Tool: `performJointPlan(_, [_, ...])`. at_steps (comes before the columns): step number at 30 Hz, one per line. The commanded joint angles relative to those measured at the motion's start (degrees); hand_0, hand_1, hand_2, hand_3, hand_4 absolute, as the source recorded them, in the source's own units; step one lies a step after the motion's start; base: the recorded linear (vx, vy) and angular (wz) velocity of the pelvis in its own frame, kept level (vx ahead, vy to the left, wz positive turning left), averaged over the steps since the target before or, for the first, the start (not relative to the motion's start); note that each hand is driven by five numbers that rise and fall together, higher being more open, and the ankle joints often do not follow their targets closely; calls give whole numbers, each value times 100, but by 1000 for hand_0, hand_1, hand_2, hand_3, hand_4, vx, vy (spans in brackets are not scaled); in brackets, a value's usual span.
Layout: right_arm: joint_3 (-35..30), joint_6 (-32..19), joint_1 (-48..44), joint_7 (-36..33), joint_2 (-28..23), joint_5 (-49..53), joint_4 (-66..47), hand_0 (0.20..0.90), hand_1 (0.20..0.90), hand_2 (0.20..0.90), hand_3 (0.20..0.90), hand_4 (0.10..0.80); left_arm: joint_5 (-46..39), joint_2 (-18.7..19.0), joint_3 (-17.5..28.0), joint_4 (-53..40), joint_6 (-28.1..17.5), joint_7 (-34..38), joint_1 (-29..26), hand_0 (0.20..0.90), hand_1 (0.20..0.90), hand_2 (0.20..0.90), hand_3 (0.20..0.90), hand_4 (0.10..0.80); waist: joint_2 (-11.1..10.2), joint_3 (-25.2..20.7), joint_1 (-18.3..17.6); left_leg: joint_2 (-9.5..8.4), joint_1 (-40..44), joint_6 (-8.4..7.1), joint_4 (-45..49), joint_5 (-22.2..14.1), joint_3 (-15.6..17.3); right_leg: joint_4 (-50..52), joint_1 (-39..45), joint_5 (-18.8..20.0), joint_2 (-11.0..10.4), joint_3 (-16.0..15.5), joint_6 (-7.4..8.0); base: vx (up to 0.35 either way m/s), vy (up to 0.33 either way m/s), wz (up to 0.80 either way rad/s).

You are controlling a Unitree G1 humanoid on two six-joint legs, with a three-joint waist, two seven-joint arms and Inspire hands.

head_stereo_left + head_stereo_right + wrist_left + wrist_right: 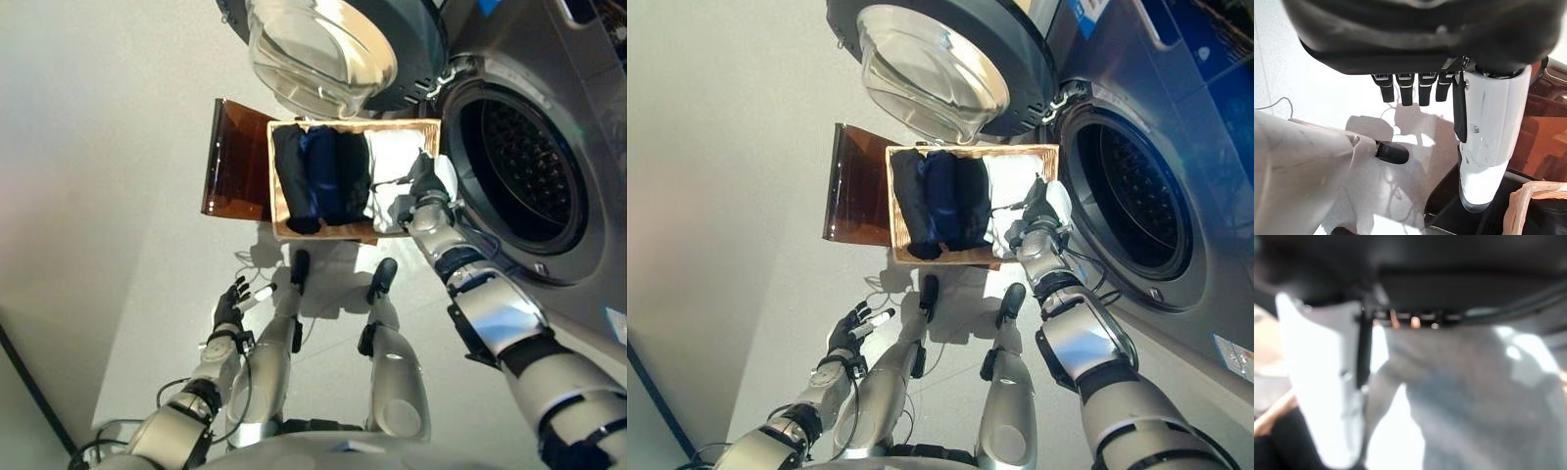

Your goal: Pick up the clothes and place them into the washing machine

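A shallow wicker basket (353, 122) holds dark folded clothes (318, 176) on its left side and a white cloth (392, 157) on its right. It rests on a dark brown box (235, 157). My right hand (427, 188) lies on the white cloth at the basket's right end, next to the washing machine's open drum (519, 171). Its fingers are straight and its thumb stands out beside the cloth (1464, 396). My left hand (231, 305) hangs low over the floor, open and empty, with its fingers (1405, 88) relaxed.
The washing machine's round glass door (323, 49) stands open above the far side of the basket. The machine's grey front (588, 294) runs along the right. Pale floor (98, 196) lies to the left of the box.
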Motion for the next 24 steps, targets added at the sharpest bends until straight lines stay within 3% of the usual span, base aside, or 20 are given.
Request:
performJointPlan(1, [366, -312, -1002, 97, 373, 67, -193, 900, 900, 900, 900, 800, -358, 226, -83, -346, -267, 130, 26, 900, 900, 900, 900, 800, 179, 149, 258, -223, -393, -491, -281, 351, 244, 776, -348, -396, -239, 290, 245, -30, -1, 3])
performJointPlan(15, [429, -371, -1703, 128, -136, 260, 91, 900, 900, 900, 900, 800, -498, 263, -212, -925, -348, 117, 58, 900, 900, 900, 900, 800, 318, 220, 375, -190, -1017, -567, -281, 442, 249, 1105, -1181, -472, -224, 381, 250, -5, 1, 0])
performJointPlan(16, [438, -380, -1746, 128, -180, 275, 91, 862, 862, 862, 862, 773, -509, 265, -221, -959, -355, 118, 66, 900, 900, 900, 900, 800, 339, 220, 378, -191, -1050, -570, -281, 450, 239, 1146, -1238, -490, -225, 400, 248, 0, 0, 0])
performJointPlan(17, [453, -402, -1819, 132, -258, 274, 101, 529, 529, 529, 529, 535, -507, 257, -231, -986, -358, 120, 81, 900, 900, 900, 900, 800, 384, 220, 394, -204, -1087, -571, -281, 456, 227, 1207, -1300, -517, -236, 410, 247, 0, 14, 4])
performJointPlan(18, [475, -410, -1849, 131, -288, 261, 122, 280, 280, 280, 280, 357, -516, 252, -223, -947, -372, 125, 76, 900, 900, 900, 900, 800, 400, 220, 398, -214, -1096, -570, -281, 457, 218, 1231, -1326, -528, -244, 420, 247, 2, 10, 4])
performJointPlan(19, [475, -410, -1850, 131, -288, 261, 122, 280, 280, 280, 280, 357, -516, 252, -223, -946, -373, 125, 76, 900, 900, 900, 900, 800, 400, 220, 398, -214, -1096, -570, -281, 457, 218, 1233, -1327, -529, -244, 420, 247, 0, 0, 0])
performJointPlan(20, [489, -415, -1896, 73, -354, 210, 149, 200, 200, 200, 200, 300, -528, 239, -215, -957, -382, 144, 80, 900, 900, 900, 900, 800, 427, 220, 406, -226, -1110, -573, -281, 455, 198, 1251, -1346, -544, -254, 424, 254, 0, 0, 0])
performJointPlan(24, [502, -414, -1982, -47, -428, 100, 213, 200, 200, 200, 200, 300, -552, 211, -224, -961, -416, 193, 73, 900, 900, 900, 900, 800, 463, 220, 417, -234, -1107, -573, -281, 454, 175, 1258, -1345, -558, -264, 421, 257, 0, 0, 0])
